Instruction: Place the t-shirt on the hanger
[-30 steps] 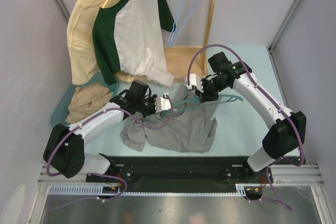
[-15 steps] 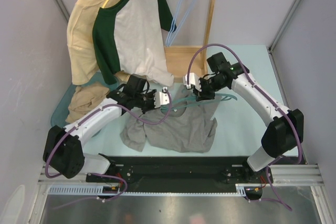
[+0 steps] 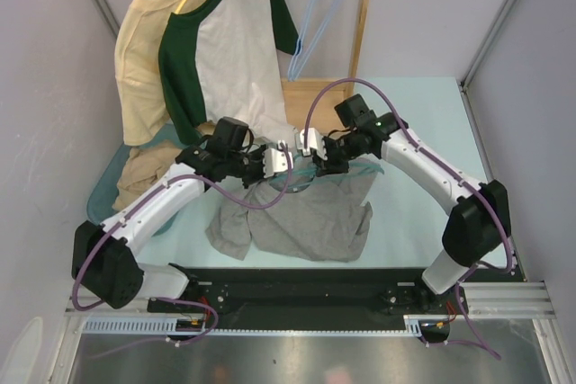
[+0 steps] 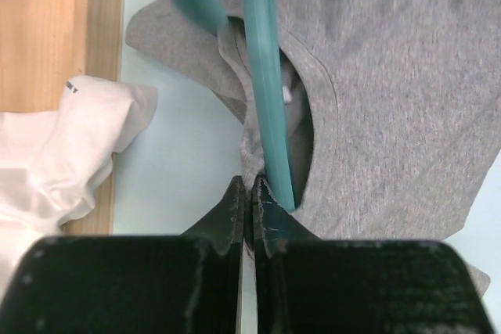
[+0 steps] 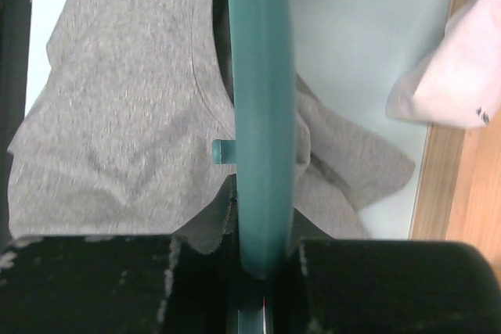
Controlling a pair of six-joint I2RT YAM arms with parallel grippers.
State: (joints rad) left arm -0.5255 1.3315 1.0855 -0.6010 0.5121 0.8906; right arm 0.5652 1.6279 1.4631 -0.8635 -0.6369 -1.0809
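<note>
Open table (image 3: 423, 123) lies right of the arms, and the wooden rack (image 3: 364, 24) stands close behind. The left gripper (image 4: 249, 187), pinched tight, holds the t-shirt (image 4: 391, 99) by its collar. The right gripper (image 5: 262, 249) clamps the hanger (image 5: 261, 76), whose arm enters the neck hole beside the left fingertips.
</note>
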